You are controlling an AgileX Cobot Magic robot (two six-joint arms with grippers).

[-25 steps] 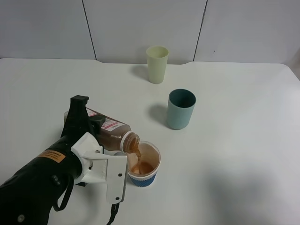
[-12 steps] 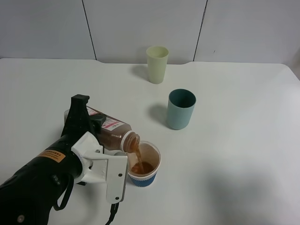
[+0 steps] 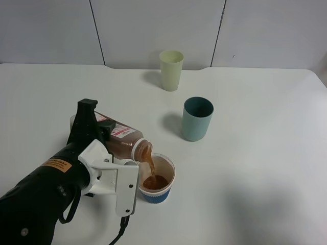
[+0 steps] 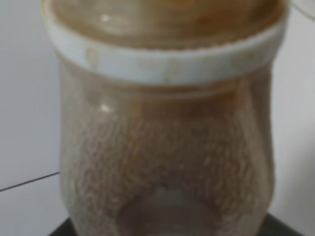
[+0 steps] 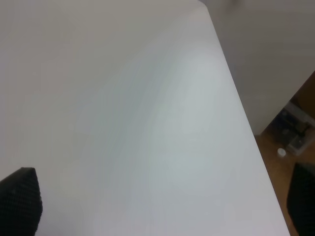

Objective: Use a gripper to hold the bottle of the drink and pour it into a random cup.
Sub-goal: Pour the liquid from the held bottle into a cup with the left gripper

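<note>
My left gripper is shut on the bottle of the drink, a clear bottle with a pink label, and holds it tipped with its open neck down to the right. A thin brown stream runs from the neck into the cup, which is short and has a blue ribbed sleeve and brown liquid inside. The left wrist view is filled by the bottle and its white neck ring. The right gripper is open over bare table, with one black fingertip at each side of its view.
A teal cup stands behind and to the right of the pouring spot, and a pale yellow-green cup stands farther back near the wall. The white table ends at an edge in the right wrist view, with floor beyond.
The bottle has tipped a little further and its neck has risen slightly above the cup. The brown stream keeps running, and the liquid in the cup looks darker and deeper.
</note>
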